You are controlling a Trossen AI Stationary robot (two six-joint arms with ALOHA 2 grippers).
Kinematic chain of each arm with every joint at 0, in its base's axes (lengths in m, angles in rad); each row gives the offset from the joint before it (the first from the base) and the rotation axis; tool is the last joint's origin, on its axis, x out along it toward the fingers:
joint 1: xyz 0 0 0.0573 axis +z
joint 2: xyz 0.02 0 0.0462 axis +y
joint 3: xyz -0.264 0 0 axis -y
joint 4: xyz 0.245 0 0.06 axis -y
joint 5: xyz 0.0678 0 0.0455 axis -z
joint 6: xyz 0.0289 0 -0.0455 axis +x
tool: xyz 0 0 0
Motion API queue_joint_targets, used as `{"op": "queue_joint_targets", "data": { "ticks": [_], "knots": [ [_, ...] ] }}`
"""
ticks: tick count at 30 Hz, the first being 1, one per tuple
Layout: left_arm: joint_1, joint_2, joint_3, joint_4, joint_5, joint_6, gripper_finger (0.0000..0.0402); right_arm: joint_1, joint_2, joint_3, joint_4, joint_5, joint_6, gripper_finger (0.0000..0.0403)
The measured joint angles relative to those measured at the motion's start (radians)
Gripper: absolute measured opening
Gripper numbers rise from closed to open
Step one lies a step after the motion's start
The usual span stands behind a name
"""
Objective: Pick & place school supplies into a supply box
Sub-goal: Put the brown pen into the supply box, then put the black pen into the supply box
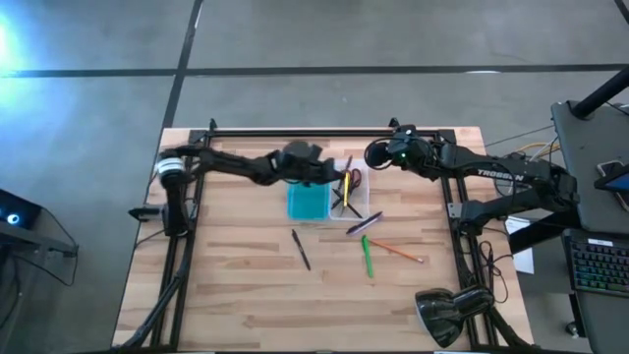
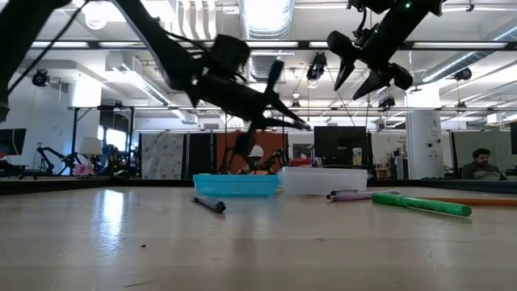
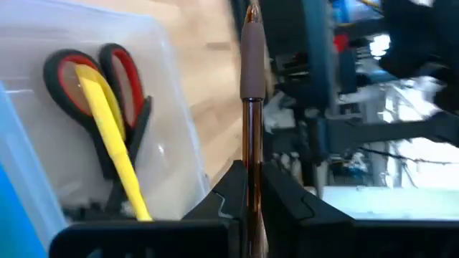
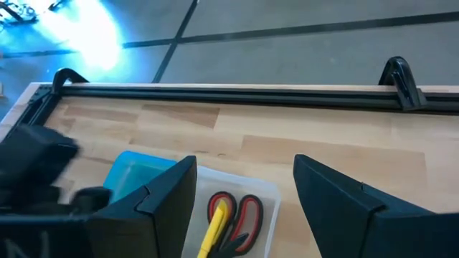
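My left claw [image 3: 247, 204] is clamped shut on a slim copper-brown pen with a grey grip sleeve [image 3: 251, 107], holding it low on the barrel so most of it stands out past my fingertips. It looks light, stiff and smooth, so I judge it could twist or slide in a loose pinch; a hold near its middle would be steadier. I hang above the two small plastic supply boxes [image 1: 327, 202], one turquoise, one clear. In the clear one lie the red-handled scissors [image 3: 100, 86] and a yellow pencil [image 3: 111, 136], just beside the pen. My right claw [image 4: 244, 197] waits half open above the far side of the wooden counter [image 1: 246, 285], near the boxes.
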Motion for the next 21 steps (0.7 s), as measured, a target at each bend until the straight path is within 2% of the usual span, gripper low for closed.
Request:
{"op": "queue_joint_targets", "data": {
  "ticks": [3,7,12,15,18,21],
  "knots": [
    [-0.001,0.058,0.077,-0.108,-0.043,-0.001,0.0019,0.0,-0.009,0.0,-0.014,-0.002,0.001,0.0224],
    [-0.004,0.089,0.147,-0.259,-0.052,0.053,0.0054,0.0,-0.025,0.0,-0.043,-0.001,0.001,0.0224],
    [-0.02,0.089,0.169,-0.281,-0.035,0.099,0.0094,-0.002,-0.037,0.0,-0.076,0.001,0.0,0.0224],
    [-0.021,0.061,0.165,-0.31,0.006,0.146,0.0105,-0.004,-0.039,0.0,-0.075,0.002,-0.007,0.0224],
    [-0.019,0.008,0.164,-0.406,0.068,0.322,0.0107,-0.004,-0.038,0.0,-0.075,0.002,-0.014,0.0224],
    [-0.033,-0.081,0.164,-0.603,0.107,0.631,0.0107,-0.004,-0.038,0.0,-0.075,0.001,-0.051,0.0224]
  ]
}}
